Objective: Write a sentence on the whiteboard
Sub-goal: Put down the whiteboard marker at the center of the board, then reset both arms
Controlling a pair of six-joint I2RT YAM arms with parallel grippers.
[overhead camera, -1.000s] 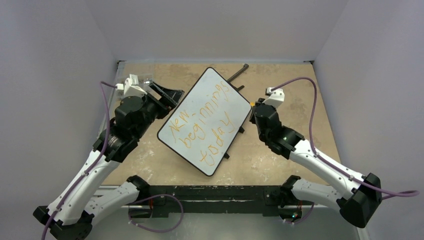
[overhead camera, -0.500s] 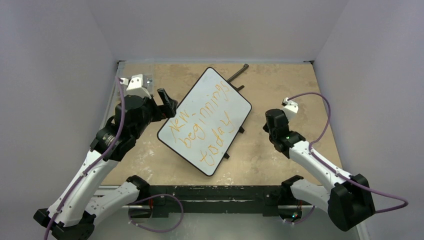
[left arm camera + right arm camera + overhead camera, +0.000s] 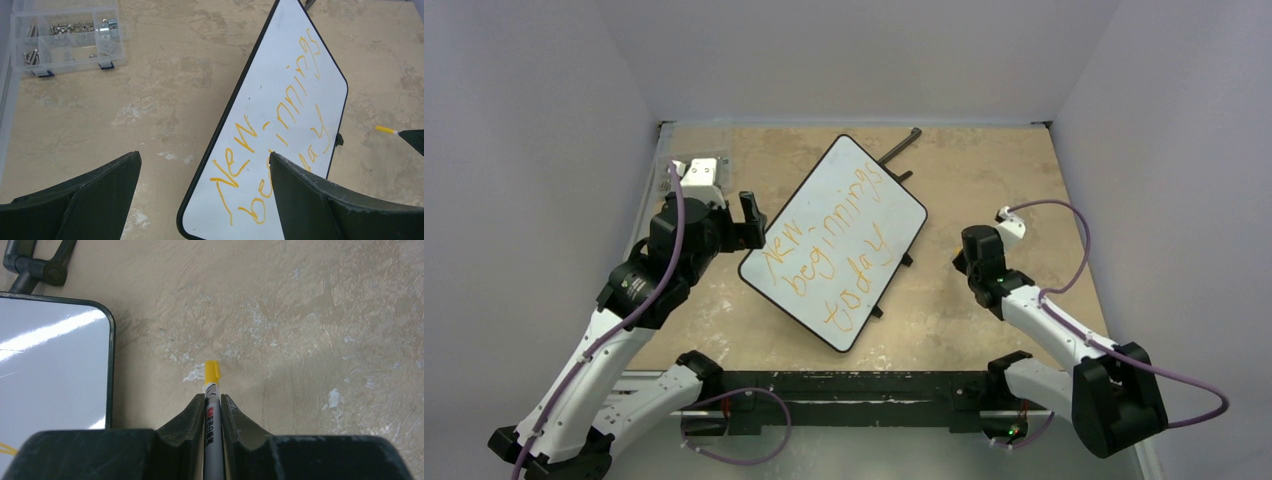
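Observation:
The whiteboard [image 3: 854,185] lies tilted on the table, with the orange sentence [image 3: 829,255] "New beginnings today" in three slanted lines. My left gripper [image 3: 752,228] is open and empty, hovering over the board's left edge; the left wrist view shows the board [image 3: 280,65] and the sentence [image 3: 250,135] between its fingers [image 3: 100,190]. My right gripper [image 3: 962,265] is to the right of the board, shut on a white marker pen [image 3: 211,415] with a yellow end [image 3: 212,371] held over bare table. The board's corner [image 3: 55,365] shows at the left of the right wrist view.
A clear parts box [image 3: 65,37] with screws sits at the far left, behind my left arm. A black bar [image 3: 902,148] lies behind the board's far corner, also seen in the right wrist view [image 3: 40,265]. Grey walls enclose the table on three sides.

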